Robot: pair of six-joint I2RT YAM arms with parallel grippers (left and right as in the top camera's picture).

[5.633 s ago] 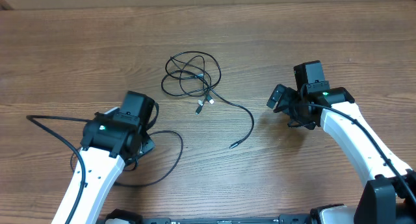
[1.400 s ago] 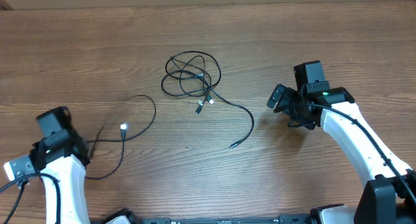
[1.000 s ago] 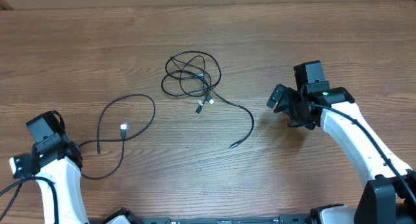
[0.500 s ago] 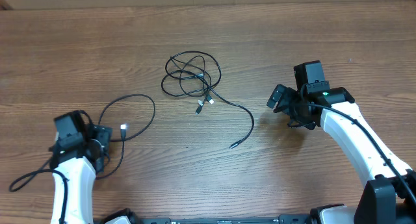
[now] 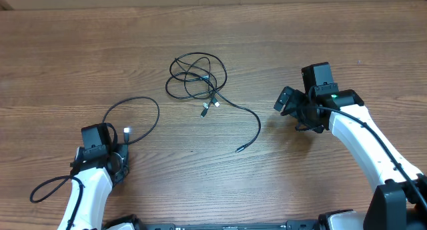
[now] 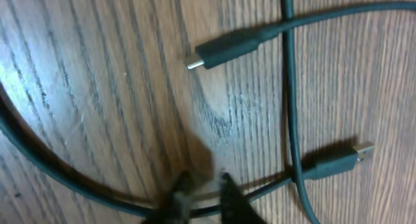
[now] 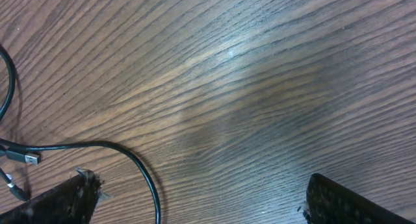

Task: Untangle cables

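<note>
Cables [image 5: 258,127] lie in two groups on the wooden counter [image 5: 80,43]. Nearest, at front left, the left claw [image 6: 203,191] is pressed almost together, closing over a low stretch of the loose cable [image 5: 137,99], whose loop curls away past its two plug ends [image 6: 227,52]. Further back on the right, the right claw [image 7: 198,188] stands spread wide over the wood, holding nothing. Beyond, near mid-counter, the tangled bunch [image 5: 200,77] sits coiled, one strand trailing rightward and ending in a plug.
</note>
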